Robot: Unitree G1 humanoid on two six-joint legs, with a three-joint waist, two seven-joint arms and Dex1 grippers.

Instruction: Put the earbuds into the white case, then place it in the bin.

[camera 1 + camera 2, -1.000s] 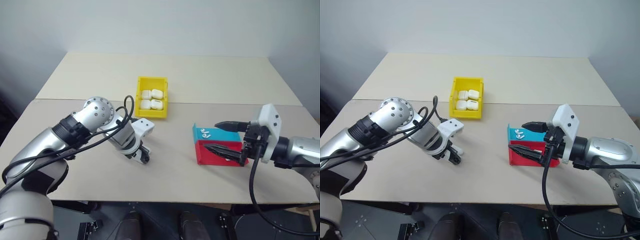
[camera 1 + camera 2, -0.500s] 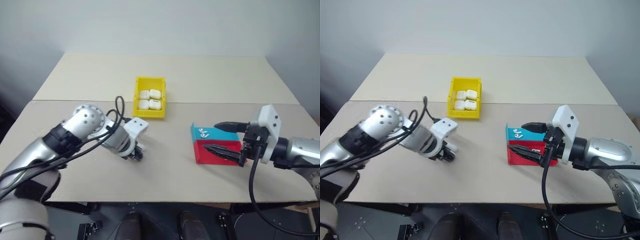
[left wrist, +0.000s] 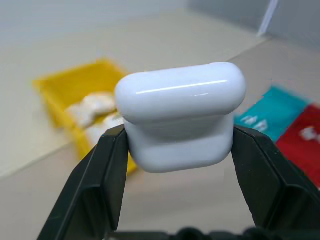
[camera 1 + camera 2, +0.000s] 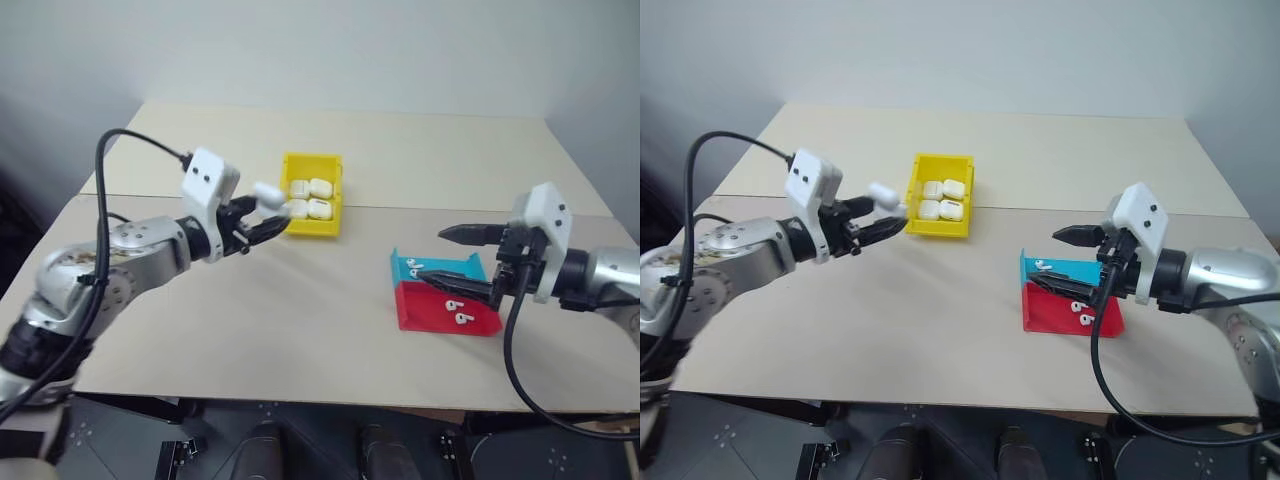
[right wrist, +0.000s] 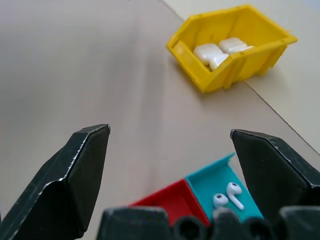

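While level, left hand (image 4: 262,222) gripping white case (image 3: 181,121)

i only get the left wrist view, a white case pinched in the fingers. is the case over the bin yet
Observer: No. The left gripper holds the white case in the air just short of the bin, on its left side.
Operator: room in the bin
Observer: Four cases already lie in it, packed close.
Operator: right arm busy
Observer: The right gripper hangs open over the teal-and-red tray, holding nothing.
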